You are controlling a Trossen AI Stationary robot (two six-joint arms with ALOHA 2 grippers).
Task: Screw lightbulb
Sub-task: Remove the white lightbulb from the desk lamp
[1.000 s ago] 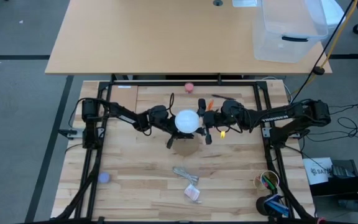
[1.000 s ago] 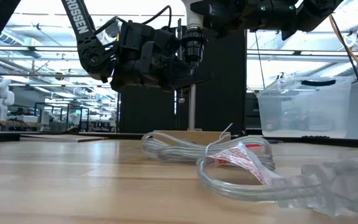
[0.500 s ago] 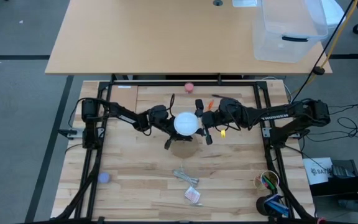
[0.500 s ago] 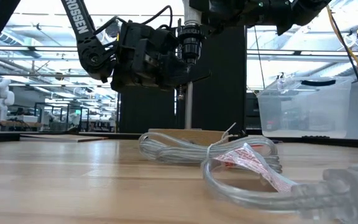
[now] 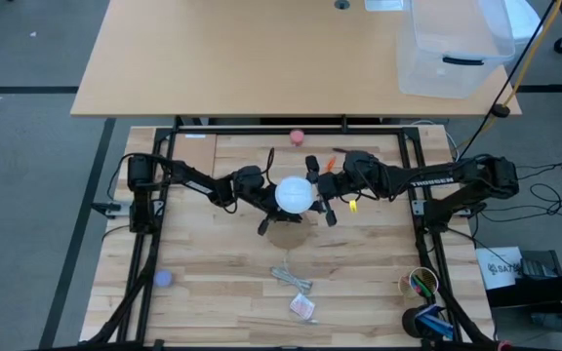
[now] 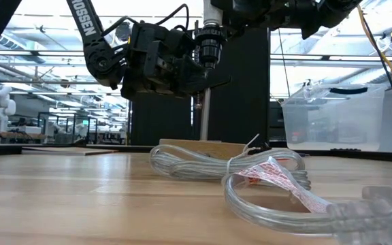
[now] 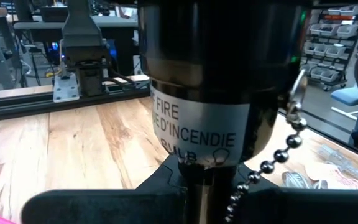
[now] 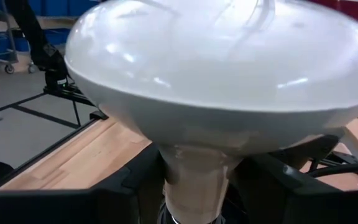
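Note:
The white lightbulb (image 5: 294, 194) stands upright over the black socket (image 6: 206, 49), at the middle of the table. The socket tops a thin post (image 6: 205, 116) on a wooden disc (image 6: 182, 147). My right gripper (image 5: 320, 190) reaches in from the right and is shut on the bulb under its globe (image 8: 216, 68). My left gripper (image 5: 279, 210) comes from the left, lower down, and is shut on the stem under the socket (image 7: 197, 81). A bead chain (image 7: 272, 162) hangs from the socket. The bulb's screw base is hidden. My left gripper pinches the thin stem (image 7: 199, 179) just below the black socket between its two fingers (image 7: 104, 205). It comes in nearly level from the table's left, fingers across the upright stem. The lamp stands upright on its wooden disc. My right gripper pinches the bulb's tapering white neck (image 8: 194, 171) between its two fingers (image 8: 303, 199), right under the globe. It reaches in level from the table's right, fingers across the neck. The bulb stands upright, globe up, above the socket.
A coiled clear cord with a red-and-white tag (image 6: 264, 173) lies in front of the lamp (image 5: 294, 281). A pink ball (image 5: 298, 136) lies at the far edge and a bluish ball (image 5: 164, 278) near left. A cup of pens (image 5: 420, 284) and a clear bin (image 5: 455, 49) stand to the right.
My right gripper has swung a little about the bulb, still shut on its neck. The bulb and socket have shifted slightly. The clear cord in front has crept slightly across the table.

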